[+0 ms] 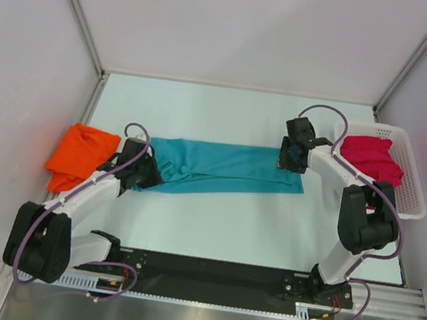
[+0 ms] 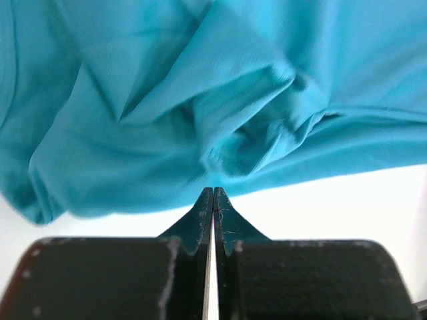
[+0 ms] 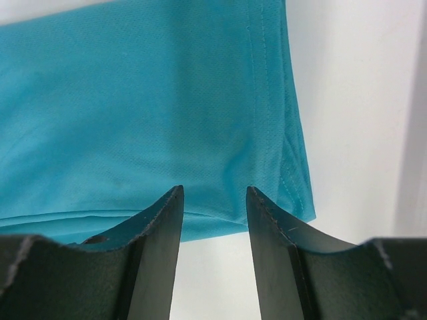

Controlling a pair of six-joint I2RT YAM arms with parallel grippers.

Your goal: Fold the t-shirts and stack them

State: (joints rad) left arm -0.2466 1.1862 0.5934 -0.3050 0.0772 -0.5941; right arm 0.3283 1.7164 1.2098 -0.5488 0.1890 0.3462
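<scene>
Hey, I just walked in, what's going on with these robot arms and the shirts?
Two arms are working the teal t-shirt, stretched in a long band across the table. The left gripper is shut at its bunched left end; the right gripper stands open over its right hem. The orange t-shirt lies at the far left, the magenta t-shirt in the white basket.
</scene>
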